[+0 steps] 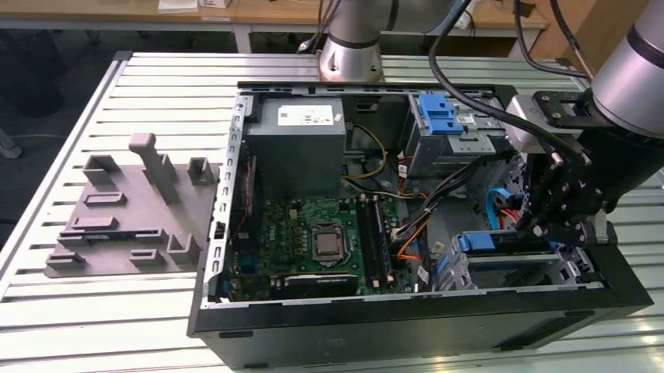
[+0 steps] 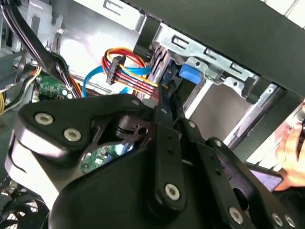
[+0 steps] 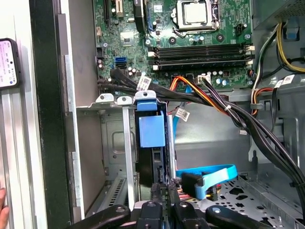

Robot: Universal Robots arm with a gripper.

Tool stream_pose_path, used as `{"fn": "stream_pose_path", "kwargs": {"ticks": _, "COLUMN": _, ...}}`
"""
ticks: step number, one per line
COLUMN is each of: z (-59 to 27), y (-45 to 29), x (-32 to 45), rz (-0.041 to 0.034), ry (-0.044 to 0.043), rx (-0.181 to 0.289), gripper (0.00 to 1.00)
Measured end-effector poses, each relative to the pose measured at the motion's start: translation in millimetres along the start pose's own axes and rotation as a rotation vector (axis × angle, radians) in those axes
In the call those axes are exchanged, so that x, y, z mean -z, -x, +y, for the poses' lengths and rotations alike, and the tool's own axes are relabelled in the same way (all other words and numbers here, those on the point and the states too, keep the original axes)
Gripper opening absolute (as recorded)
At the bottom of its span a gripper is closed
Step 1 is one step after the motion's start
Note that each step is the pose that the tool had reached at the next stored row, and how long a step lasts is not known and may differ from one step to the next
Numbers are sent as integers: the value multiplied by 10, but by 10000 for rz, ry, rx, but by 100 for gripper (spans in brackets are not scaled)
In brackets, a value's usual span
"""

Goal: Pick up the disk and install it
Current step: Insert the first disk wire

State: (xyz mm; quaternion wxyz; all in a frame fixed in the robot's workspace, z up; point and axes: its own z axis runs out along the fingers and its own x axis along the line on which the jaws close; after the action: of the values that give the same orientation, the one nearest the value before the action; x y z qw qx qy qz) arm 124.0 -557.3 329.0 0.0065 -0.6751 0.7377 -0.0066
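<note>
The disk (image 1: pixel 503 242) stands on edge in the drive cage at the front corner of the open computer case, on the exterior view's right, and its blue plastic rail shows along the top. In the first wrist view the disk (image 3: pixel 151 131) sits in a slot of the metal cage with its blue tab facing the camera. My gripper (image 1: pixel 542 229) hangs straight over the cage. Its black fingers (image 3: pixel 159 193) are close together on the disk's near edge. In the second wrist view the gripper (image 2: pixel 164 102) reaches toward the blue tab of the disk (image 2: pixel 189 74).
A grey power supply box (image 1: pixel 295 144), the green motherboard (image 1: pixel 316 241) and cable bundles (image 3: pixel 214 102) fill the case. A second cage with a blue latch (image 1: pixel 441 116) sits behind. A grey fixture (image 1: pixel 130 210) lies on the table. A person's hand (image 2: pixel 293 152) is beside the case.
</note>
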Motion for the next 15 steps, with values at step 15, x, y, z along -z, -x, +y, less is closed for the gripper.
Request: {"fn": "stream_pose_path", "kwargs": {"ticks": 15, "z": -2, "y": 0, "x": 90, "rz": -1, "ry": 11, "rx": -1, "gripper": 24}}
